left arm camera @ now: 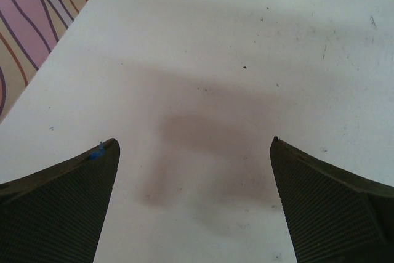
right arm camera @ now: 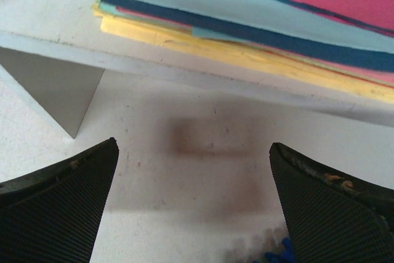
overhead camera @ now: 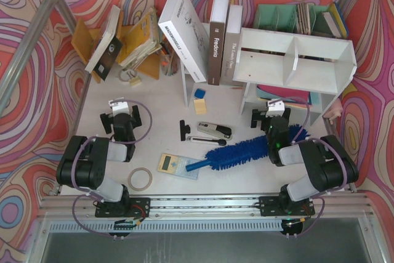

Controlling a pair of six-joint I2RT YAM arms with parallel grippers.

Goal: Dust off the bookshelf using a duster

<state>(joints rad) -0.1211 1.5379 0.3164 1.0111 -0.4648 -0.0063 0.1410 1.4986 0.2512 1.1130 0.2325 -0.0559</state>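
Two upper compartments of the bookshelf (overhead camera: 295, 60), at two o'clock on the desk (overhead camera: 163, 112), look bare. Its lower level holds a flat stack of coloured sheets (right arm camera: 246, 23). The duster (overhead camera: 246, 150) lies at five o'clock, just beside your right hand (overhead camera: 275, 110), with its fluffy head toward two and its handle (overhead camera: 198, 165) toward eight. Expect it to be light, the head soft and yielding, the handle stiff and probably slick, so take it by the handle. Your left hand (left arm camera: 194, 152), at nine o'clock, and the right both gape wide, holding nothing.
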